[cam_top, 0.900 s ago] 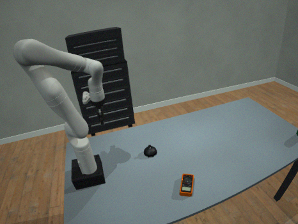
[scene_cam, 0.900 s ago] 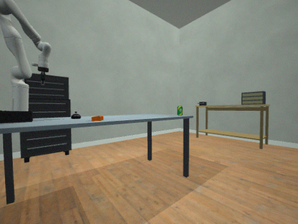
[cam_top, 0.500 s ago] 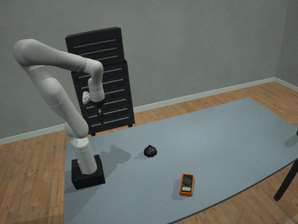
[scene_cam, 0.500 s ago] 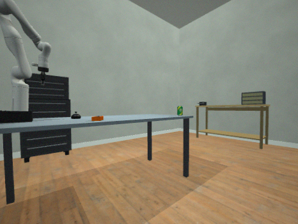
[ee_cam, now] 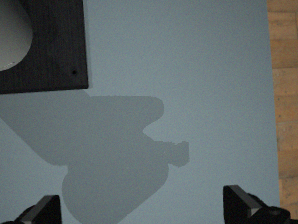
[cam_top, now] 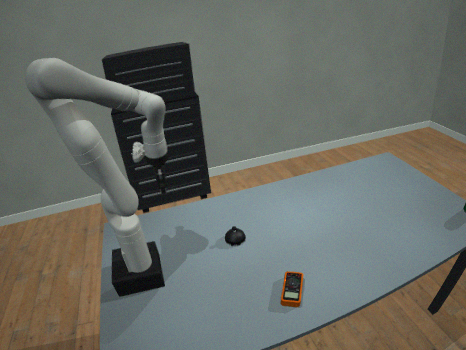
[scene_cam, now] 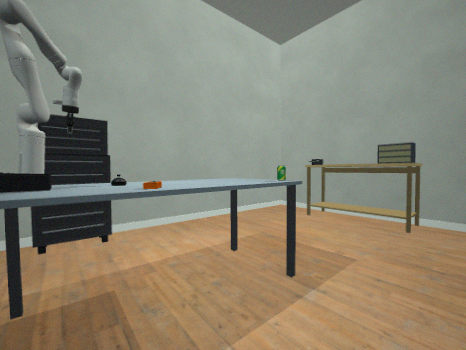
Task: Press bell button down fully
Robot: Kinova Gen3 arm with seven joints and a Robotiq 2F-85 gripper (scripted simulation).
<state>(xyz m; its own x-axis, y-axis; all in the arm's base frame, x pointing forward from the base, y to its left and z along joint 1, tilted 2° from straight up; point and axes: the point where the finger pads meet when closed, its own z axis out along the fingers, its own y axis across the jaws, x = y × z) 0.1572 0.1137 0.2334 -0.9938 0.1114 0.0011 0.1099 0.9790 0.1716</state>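
The bell (cam_top: 234,235) is a small black dome with a button on top, standing on the grey table about the middle of its left half. It also shows in the exterior view (scene_cam: 118,181). My gripper (cam_top: 160,181) hangs high above the table, well to the left of and above the bell, pointing straight down. Its fingers are open and empty. In the wrist view the two fingertips stand wide apart at the bottom edge over bare table. The bell is not in the wrist view.
An orange multimeter (cam_top: 292,288) lies near the table's front edge. A green can (scene_cam: 281,172) stands at the table's far right end. The arm's black base (cam_top: 137,270) sits at the left. A dark drawer cabinet (cam_top: 160,125) stands behind the table.
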